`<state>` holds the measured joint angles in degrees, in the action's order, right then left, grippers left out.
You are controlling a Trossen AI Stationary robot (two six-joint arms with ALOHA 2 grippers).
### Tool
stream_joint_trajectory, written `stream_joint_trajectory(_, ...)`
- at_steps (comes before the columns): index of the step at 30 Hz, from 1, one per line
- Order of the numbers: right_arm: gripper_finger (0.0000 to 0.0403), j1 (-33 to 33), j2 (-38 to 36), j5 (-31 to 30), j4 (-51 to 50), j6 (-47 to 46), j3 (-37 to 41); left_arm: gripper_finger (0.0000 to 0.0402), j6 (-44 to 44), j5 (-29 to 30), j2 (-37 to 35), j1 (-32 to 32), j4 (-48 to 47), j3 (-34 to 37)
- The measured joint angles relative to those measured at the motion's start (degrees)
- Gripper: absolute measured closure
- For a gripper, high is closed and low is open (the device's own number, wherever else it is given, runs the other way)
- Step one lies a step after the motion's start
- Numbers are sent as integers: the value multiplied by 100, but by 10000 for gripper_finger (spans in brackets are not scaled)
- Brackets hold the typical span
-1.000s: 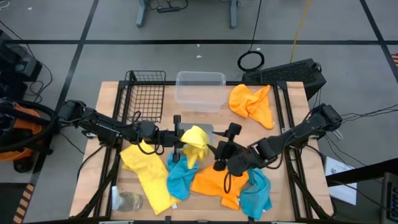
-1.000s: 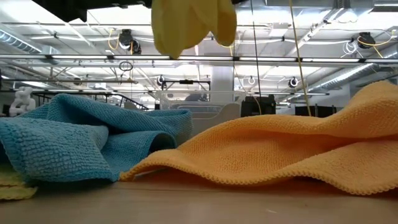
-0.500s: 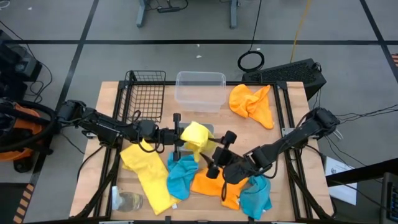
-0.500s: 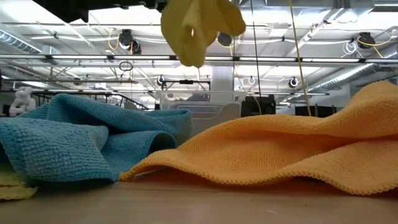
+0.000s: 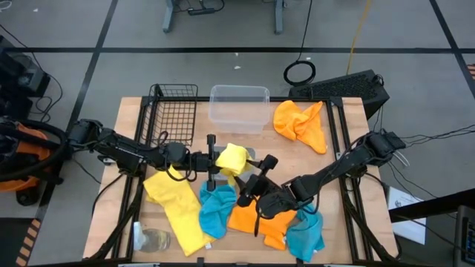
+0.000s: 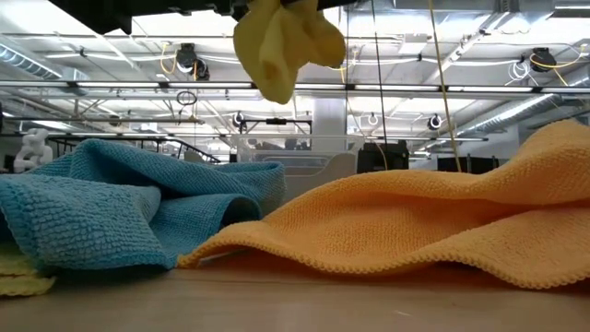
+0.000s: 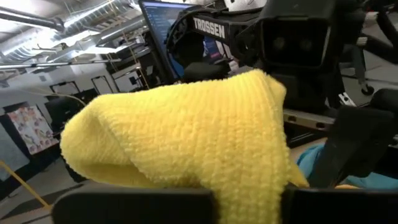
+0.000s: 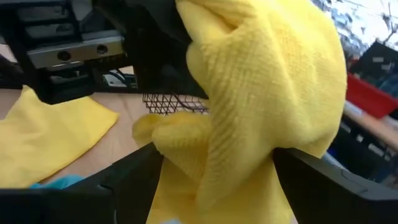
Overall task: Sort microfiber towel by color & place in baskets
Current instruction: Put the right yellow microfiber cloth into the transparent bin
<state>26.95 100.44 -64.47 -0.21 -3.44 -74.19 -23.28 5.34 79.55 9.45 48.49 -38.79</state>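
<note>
A bright yellow towel [image 5: 231, 158] is bunched in the air over the table's middle, and the low view shows it hanging from above [image 6: 281, 41]. My left gripper [image 5: 214, 159] reaches in from the table's left and is shut on it. My right gripper [image 5: 249, 178] comes from the right and near side, with the same towel [image 8: 261, 93] filling the gap between its fingers. The black wire basket [image 5: 174, 111] and the clear tub [image 5: 239, 107] stand side by side at the far edge. The grey tray is mostly hidden under the held towel. My left gripper pinches a fold of the yellow towel [image 7: 249, 186] between its two fingers [image 7: 137, 205], coming level from the table's left. The towel bulges out past the fingers and is lifted clear of the table. My right gripper has the towel's lower bunch [image 8: 217, 162] between its fingers [image 8: 130, 180], several layers thick, coming from the right and near side. The cloth narrows between the fingers and bulges beyond them.
On the near half lie a flat yellow towel [image 5: 174, 208], a blue towel [image 5: 215, 211], an orange towel [image 5: 256, 219] and another blue one [image 5: 304, 233]. An orange towel [image 5: 300, 124] sits at the far right. A clear bottle lies at the near left corner.
My right gripper has moved toward the table's left, closing in on the yellow towel. The towel's loose tail, which hung toward the near side, is now between my right gripper's fingers.
</note>
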Motion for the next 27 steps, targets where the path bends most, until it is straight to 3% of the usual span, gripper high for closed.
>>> stream_joint_trajectory(6, 103, -139, 0, 253, 382, 438, -5, 395, 41, -231, 2, 4, 35, 0)
stream_joint_trajectory(13, 106, -496, 0, 1648, 299, 195, -11, 395, 45, -291, 9, 7, 17, 0)
stream_joint_trajectory(17, 128, -641, 0, 1641, 335, 48, -11, 395, 47, -521, 9, 4, 35, 0)
stream_joint_trajectory(21, 186, -670, 0, 1661, 387, 98, -11, 395, 52, -558, 9, 4, 38, 0)
stream_joint_trajectory(27, 340, -633, 0, 1676, 210, 157, -11, 394, 88, -508, 9, 4, 39, 0)
